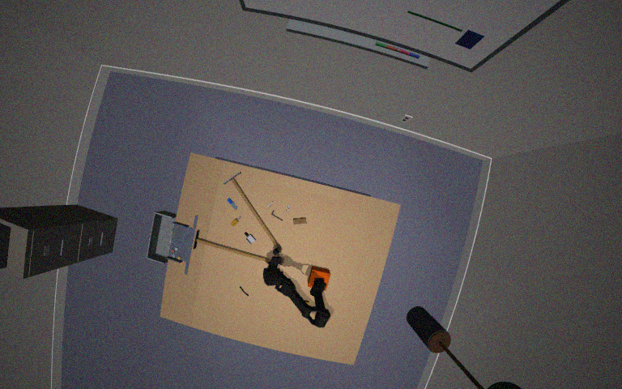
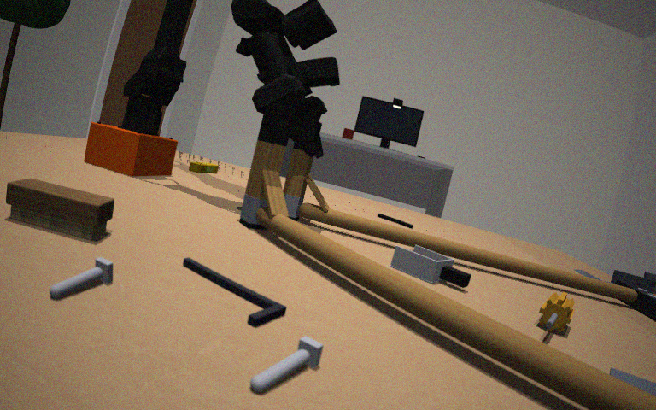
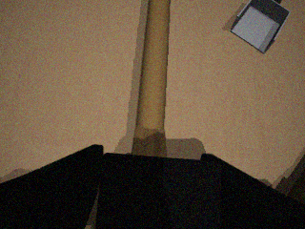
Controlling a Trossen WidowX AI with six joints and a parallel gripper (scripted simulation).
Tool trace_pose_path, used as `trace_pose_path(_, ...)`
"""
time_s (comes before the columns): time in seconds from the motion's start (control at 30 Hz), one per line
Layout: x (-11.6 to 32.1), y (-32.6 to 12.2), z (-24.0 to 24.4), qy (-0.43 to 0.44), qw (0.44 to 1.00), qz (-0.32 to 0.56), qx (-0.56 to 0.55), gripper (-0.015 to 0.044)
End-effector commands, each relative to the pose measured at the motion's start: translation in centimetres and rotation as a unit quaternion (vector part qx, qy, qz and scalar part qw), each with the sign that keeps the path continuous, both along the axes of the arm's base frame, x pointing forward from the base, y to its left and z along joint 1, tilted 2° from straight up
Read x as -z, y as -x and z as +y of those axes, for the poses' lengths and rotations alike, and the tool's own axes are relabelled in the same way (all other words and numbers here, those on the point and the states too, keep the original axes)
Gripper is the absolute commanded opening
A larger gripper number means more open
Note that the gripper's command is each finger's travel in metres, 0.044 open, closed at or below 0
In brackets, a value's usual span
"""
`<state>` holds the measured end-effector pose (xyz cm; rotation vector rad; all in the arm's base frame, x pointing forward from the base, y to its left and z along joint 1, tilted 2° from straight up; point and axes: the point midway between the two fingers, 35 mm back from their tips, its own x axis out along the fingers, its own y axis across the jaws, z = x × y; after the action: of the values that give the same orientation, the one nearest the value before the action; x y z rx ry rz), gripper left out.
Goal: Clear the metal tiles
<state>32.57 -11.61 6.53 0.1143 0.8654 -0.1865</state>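
The scraper [image 1: 233,248] [image 2: 430,243] [image 3: 154,81] lies with its wooden handle along the table and its dark head by the near edge of the steel bench plate [image 1: 184,236]. My gripper [image 1: 274,260] [image 2: 303,144] [image 3: 152,155] is open around its upright grip, whose lower part shows in the exterior view. The grey catch box [image 1: 161,238] is at the plate's far end. Several small tiles [image 1: 172,250] show near the plate-box edge; whether they are on the plate or in the box is unclear. Tiles inside the box cannot be made out.
A second tool [image 1: 254,211] [image 2: 435,309] with a thin T-head lies at an angle, its upright grip close beside my gripper. A grey open holder [image 2: 418,265] [image 3: 254,31], hex key [image 2: 231,284], bolts [image 2: 285,370], wooden block [image 2: 57,205] and orange box [image 2: 130,152] are around.
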Motion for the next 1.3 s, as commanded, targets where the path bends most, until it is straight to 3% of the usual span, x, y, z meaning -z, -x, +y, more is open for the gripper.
trace_pose_path(0.0,0.0,0.0,0.0,0.0,1.0,0.0,0.0,0.0315)
trace_pose_path(0.17,-0.7,0.5,0.0,0.0,1.0,0.0,0.0,0.044)
trace_pose_path(0.9,-4.7,3.8,0.7,0.0,1.0,0.0,0.0,0.044)
trace_pose_path(1.27,-11.1,3.8,-0.4,-0.002,0.995,-0.098,0.007,0.044)
